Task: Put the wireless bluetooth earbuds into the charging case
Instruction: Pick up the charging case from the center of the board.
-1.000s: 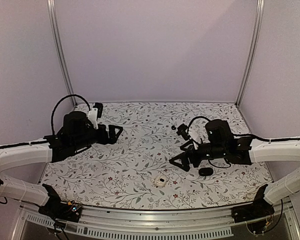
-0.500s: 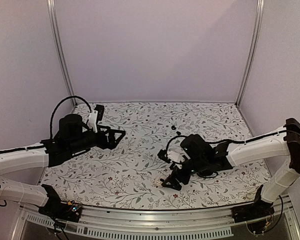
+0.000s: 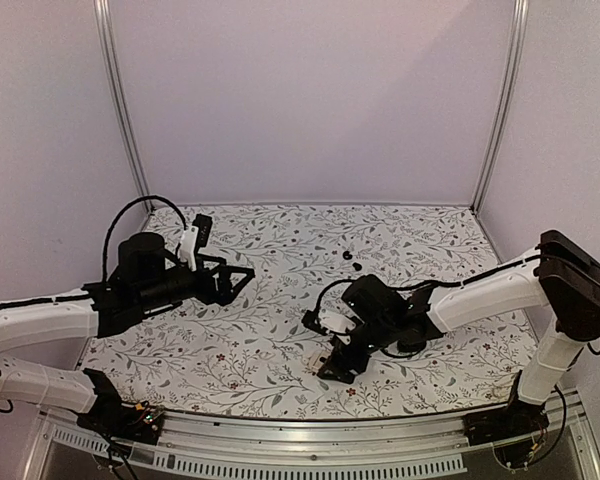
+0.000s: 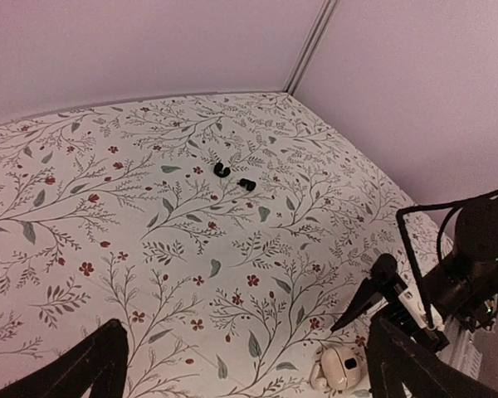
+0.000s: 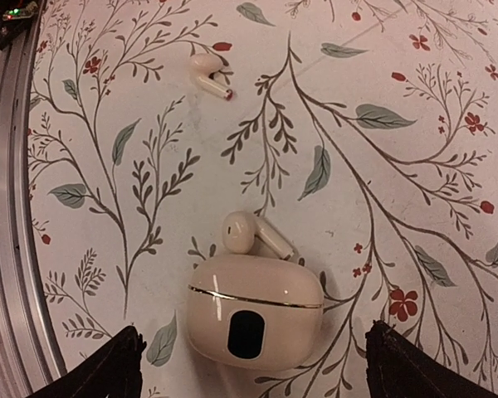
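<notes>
Our right gripper (image 3: 334, 368) hangs over the cream case (image 5: 255, 308), jaws spread wide, which we judge it means to grip and steady.

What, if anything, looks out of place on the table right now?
Two cream stemmed earbuds lie loose outside the closed cream case: one touches it, one lies apart. The right end effector hovers open over that case, while the black earbuds sit farther back.

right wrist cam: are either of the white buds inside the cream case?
No: one white bud lies outside, right beside the cream case, and the other bud lies farther off.
</notes>
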`<action>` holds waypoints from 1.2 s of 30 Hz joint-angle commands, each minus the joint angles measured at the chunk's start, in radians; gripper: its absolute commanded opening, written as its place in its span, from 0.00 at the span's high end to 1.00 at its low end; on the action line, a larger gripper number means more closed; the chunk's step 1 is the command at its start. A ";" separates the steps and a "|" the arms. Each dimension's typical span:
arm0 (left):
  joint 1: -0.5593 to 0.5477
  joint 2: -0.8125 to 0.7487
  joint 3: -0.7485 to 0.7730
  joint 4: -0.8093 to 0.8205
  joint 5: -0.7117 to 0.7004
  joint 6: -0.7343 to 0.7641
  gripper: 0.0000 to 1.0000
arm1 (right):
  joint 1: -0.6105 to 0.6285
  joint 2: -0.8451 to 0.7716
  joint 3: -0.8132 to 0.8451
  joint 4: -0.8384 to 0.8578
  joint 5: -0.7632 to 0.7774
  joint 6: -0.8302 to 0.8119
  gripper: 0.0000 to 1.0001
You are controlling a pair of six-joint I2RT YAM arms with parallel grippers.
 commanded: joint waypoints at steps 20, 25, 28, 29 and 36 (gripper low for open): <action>-0.018 -0.050 -0.068 0.075 0.040 -0.003 0.00 | 0.009 0.126 0.048 -0.011 0.039 -0.047 0.31; -0.018 -0.046 -0.063 0.061 0.006 -0.014 0.00 | 0.010 0.114 0.043 -0.029 0.058 -0.047 0.37; -0.018 -0.054 -0.068 0.063 -0.014 -0.022 0.00 | 0.010 0.096 0.035 -0.029 0.075 -0.048 0.43; -0.017 -0.056 -0.070 0.064 -0.021 -0.025 0.00 | 0.009 0.089 0.035 -0.028 0.077 -0.048 0.45; -0.018 -0.039 -0.065 0.067 -0.049 -0.044 0.00 | 0.011 0.015 0.026 0.002 0.159 -0.051 0.50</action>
